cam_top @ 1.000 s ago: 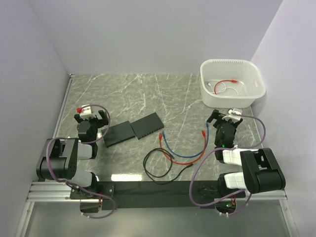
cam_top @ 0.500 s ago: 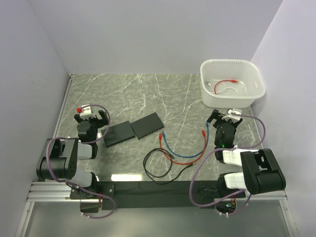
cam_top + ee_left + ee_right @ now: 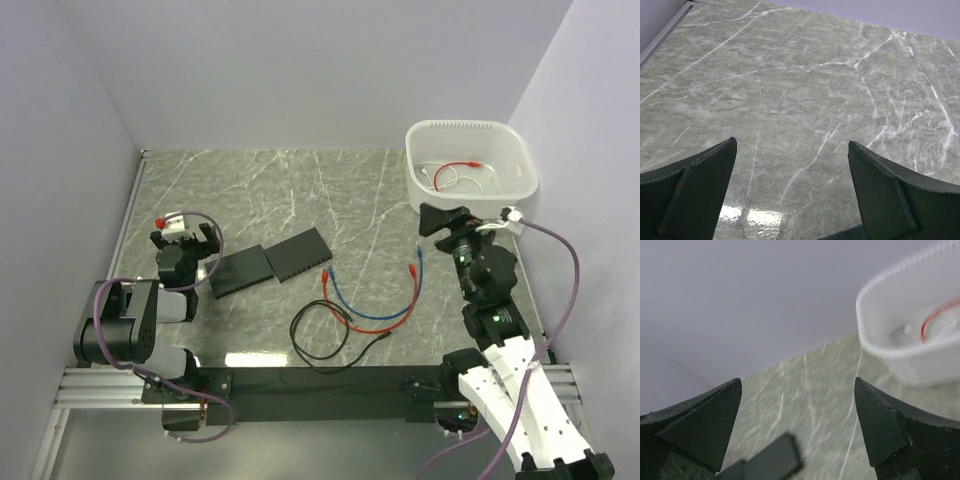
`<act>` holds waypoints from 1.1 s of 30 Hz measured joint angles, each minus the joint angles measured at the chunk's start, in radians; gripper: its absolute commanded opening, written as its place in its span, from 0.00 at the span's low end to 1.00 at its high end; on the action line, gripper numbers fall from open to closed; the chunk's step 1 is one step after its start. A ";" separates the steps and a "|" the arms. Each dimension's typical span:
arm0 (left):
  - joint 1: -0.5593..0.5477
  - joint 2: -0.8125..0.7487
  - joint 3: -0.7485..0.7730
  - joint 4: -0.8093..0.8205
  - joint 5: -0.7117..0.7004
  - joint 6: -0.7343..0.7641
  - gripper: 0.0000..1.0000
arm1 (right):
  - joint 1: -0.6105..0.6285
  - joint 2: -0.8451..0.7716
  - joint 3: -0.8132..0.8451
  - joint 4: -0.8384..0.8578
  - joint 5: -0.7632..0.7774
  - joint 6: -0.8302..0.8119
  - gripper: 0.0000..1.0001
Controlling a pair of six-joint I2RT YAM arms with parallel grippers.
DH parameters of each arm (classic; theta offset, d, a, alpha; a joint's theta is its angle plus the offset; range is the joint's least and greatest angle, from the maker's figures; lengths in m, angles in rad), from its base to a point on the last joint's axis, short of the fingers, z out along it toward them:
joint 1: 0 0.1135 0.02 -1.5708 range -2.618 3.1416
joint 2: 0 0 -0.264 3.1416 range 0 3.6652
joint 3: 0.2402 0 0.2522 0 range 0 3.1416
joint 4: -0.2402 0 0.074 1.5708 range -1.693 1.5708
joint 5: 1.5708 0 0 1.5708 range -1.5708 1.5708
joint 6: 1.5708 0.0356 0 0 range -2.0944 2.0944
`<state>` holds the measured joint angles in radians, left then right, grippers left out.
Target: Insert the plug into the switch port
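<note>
Two flat black switch boxes lie side by side left of centre, one [image 3: 240, 272] nearer my left arm and one [image 3: 297, 254] further right. The second also shows, blurred, low in the right wrist view [image 3: 765, 460]. A blue cable [image 3: 385, 311] and a red cable [image 3: 368, 329] with plugs at their ends lie in loops on the marble mid-table. My left gripper [image 3: 183, 240] is open and empty, left of the switches; its wrist view shows only marble between its jaws [image 3: 790, 145]. My right gripper [image 3: 445, 219] is open, empty and raised, right of the cables [image 3: 797, 382].
A white basin [image 3: 470, 196] stands at the back right holding a red and a white cable; it also shows in the right wrist view [image 3: 905, 347]. A black cable [image 3: 318, 350] lies in a loop near the front edge. Walls close the left, back and right sides.
The right arm has risen and stretched forward, its gripper now higher and turned toward the table's middle. The left arm, switches and cables have not moved.
</note>
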<state>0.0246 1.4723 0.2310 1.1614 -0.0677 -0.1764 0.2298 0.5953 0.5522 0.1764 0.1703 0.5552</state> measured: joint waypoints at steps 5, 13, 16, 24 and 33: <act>0.000 0.000 0.000 0.000 0.000 0.000 1.00 | 0.018 0.070 0.085 -0.400 -0.055 0.179 0.90; 0.000 0.000 0.000 0.000 0.000 0.000 0.99 | 0.263 0.081 0.062 -0.770 -0.103 0.421 0.84; -0.002 -0.007 0.006 -0.022 -0.027 -0.003 0.99 | 0.378 0.083 0.041 -0.806 -0.097 0.491 0.83; -0.011 -0.226 0.162 -0.352 -0.093 -0.079 0.99 | 0.563 0.334 0.084 -0.805 -0.036 0.520 0.85; -0.057 -0.269 0.341 -0.581 0.208 -0.236 1.00 | 0.591 0.606 0.302 -0.700 0.067 0.354 0.85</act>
<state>-0.0322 1.2037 0.5716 0.5808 0.1406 -0.4122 0.8204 1.2015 0.8539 -0.5232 0.2375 0.9096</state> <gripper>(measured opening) 0.995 0.859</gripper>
